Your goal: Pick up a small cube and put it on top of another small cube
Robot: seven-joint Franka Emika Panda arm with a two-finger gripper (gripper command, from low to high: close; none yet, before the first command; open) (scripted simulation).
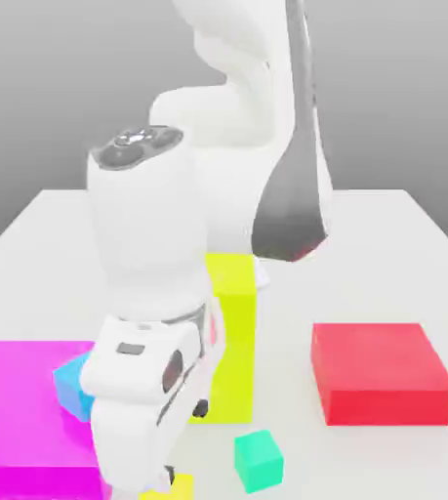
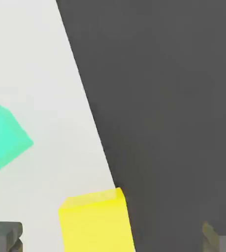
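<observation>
1. The white robot arm point(image 1: 144, 293) bends low over the white table point(image 1: 384, 244) at its near edge.
2. The gripper point(image 2: 113, 238) stands with its jaws wide open, nothing between them.
3. The small bright-yellow cube point(image 2: 96, 221) lies at the table's near edge, just beneath the open fingers point(image 2: 5, 236).
4. A small teal cube point(image 1: 258, 459) sits near it, to the exterior view's right.
5. A tall yellow block point(image 1: 232, 332), a red flat block point(image 1: 382, 373), a magenta slab point(image 1: 22, 410) and a small blue cube point(image 1: 71, 383) stand around.

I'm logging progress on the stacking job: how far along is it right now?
Nothing is stacked yet. The small yellow cube sits on the table near its edge, below the open gripper fingertips, ungrasped. The teal cube lies apart. Left: lowering, closing, lifting, placing on another small cube.
</observation>
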